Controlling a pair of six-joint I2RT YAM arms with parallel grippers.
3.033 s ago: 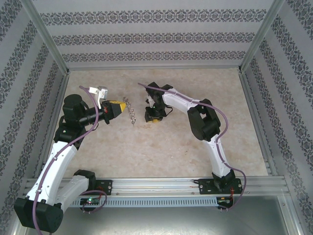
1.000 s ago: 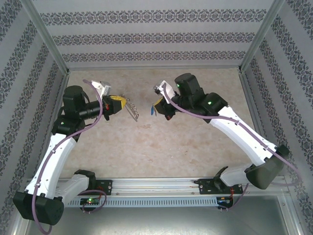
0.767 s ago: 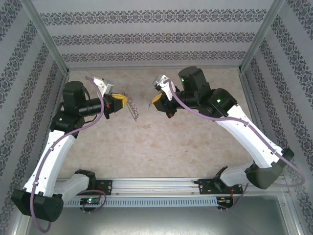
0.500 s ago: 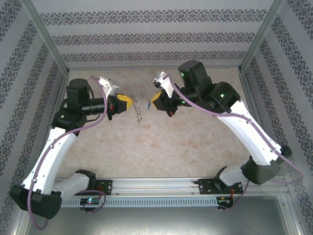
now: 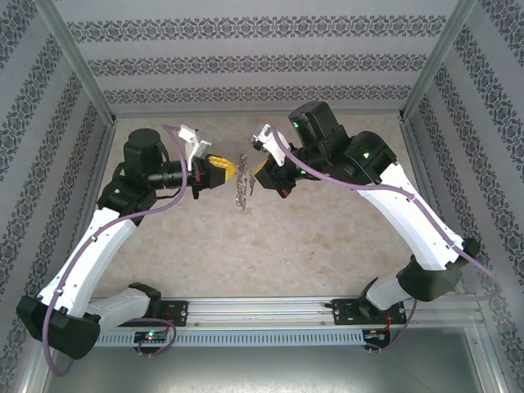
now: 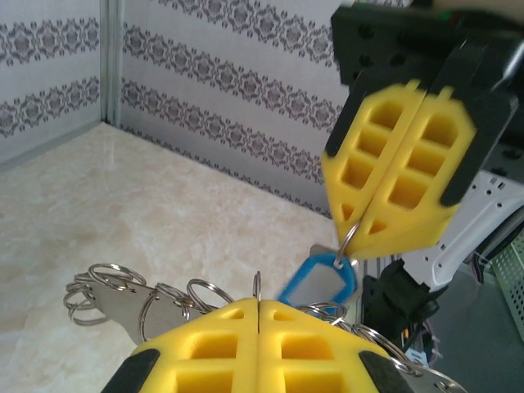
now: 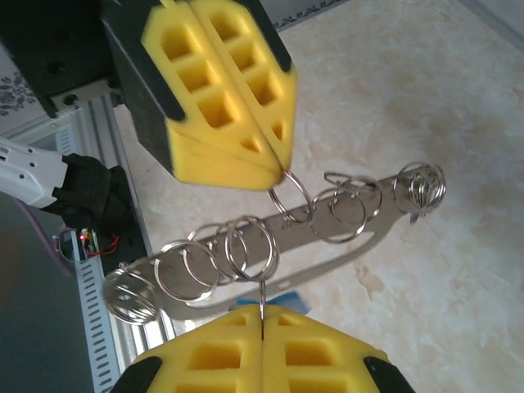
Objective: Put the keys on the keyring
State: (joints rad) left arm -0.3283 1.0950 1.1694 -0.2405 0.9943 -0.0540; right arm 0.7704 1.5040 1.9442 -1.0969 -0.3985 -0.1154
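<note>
The keyring (image 5: 241, 187) is a grey metal loop strung with several small rings. It hangs in the air above the table's middle, held by one ring in my shut left gripper (image 5: 228, 170). The right wrist view shows the loop (image 7: 278, 246) stretched across, with the left gripper (image 7: 282, 168) pinching a ring from above. My right gripper (image 5: 256, 175) faces it from the right, shut on the keys (image 6: 319, 280): one blue-headed piece dangling from a thin ring clamped between the yellow pads (image 6: 393, 180). The blue head hangs just beyond the left gripper (image 6: 259, 304) and close to the keyring (image 6: 115, 295).
The beige table (image 5: 286, 237) lies below both grippers, with patterned walls on three sides and a metal rail (image 5: 270, 309) along the near edge. Both arms reach inward, tips nearly meeting over the middle.
The left gripper has carried the keyring rightward and the two tips have closed in on each other. The keyring now hangs more upright. Both grippers stay shut.
</note>
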